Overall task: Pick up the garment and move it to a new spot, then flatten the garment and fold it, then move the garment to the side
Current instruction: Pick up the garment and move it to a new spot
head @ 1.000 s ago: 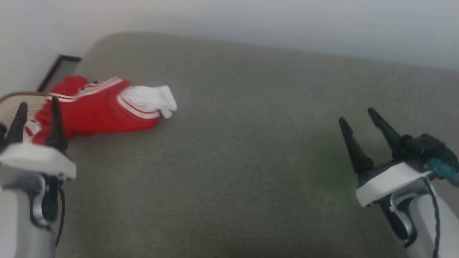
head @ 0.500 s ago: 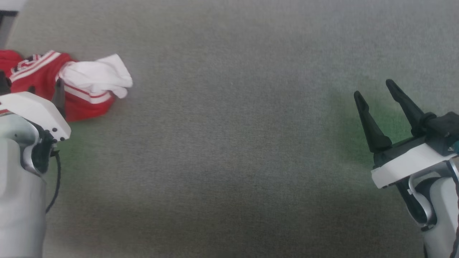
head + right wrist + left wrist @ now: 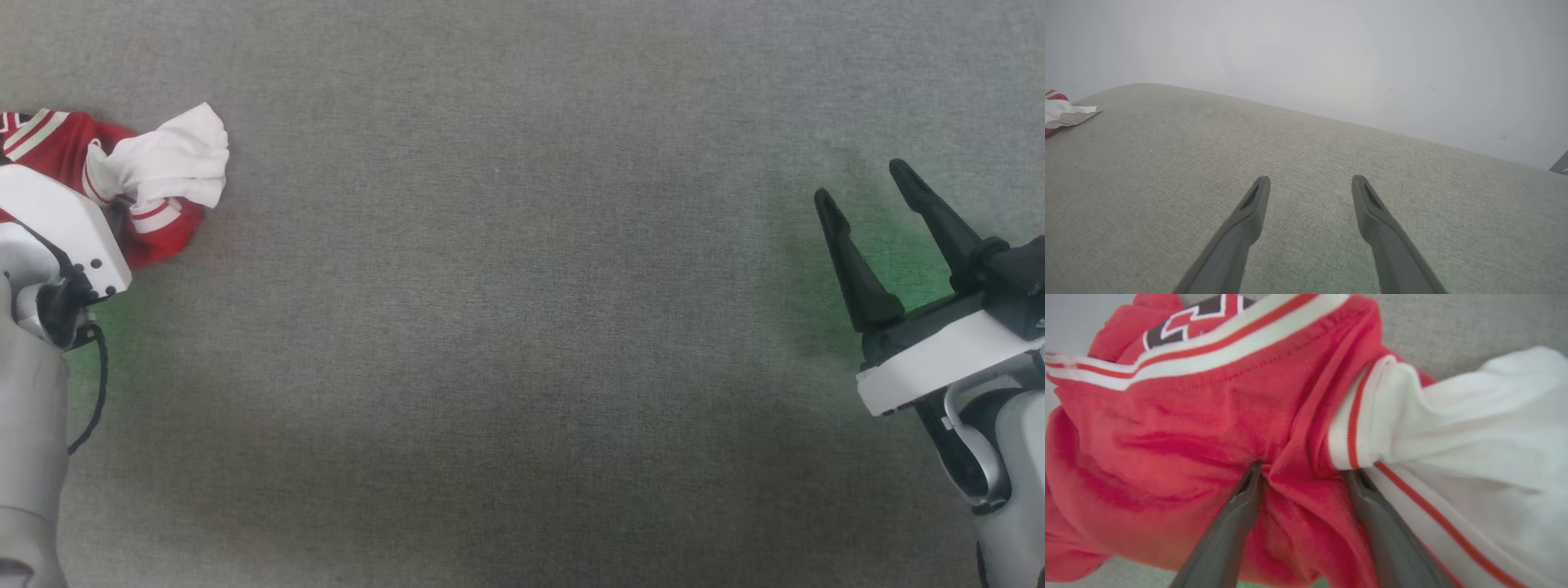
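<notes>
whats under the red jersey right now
The garment lies bunched on the grey cushion. The jaws of the left gripper straddle a red fold. Whatever the cloth covers cannot be seen.

A grey, woven upholstered surface (image 3: 522, 327) carries everything here, its cloth plain and evenly textured, with faint green tints at its left and right sides in the head view. In the right wrist view its far edge curves down softly against a pale wall (image 3: 1331, 53). Directly on it lies one thing, the garment (image 3: 155, 175). It is crumpled in a heap at the far left, with its red body bunched and a white sleeve with red-and-white striped trim lying uppermost.
</notes>
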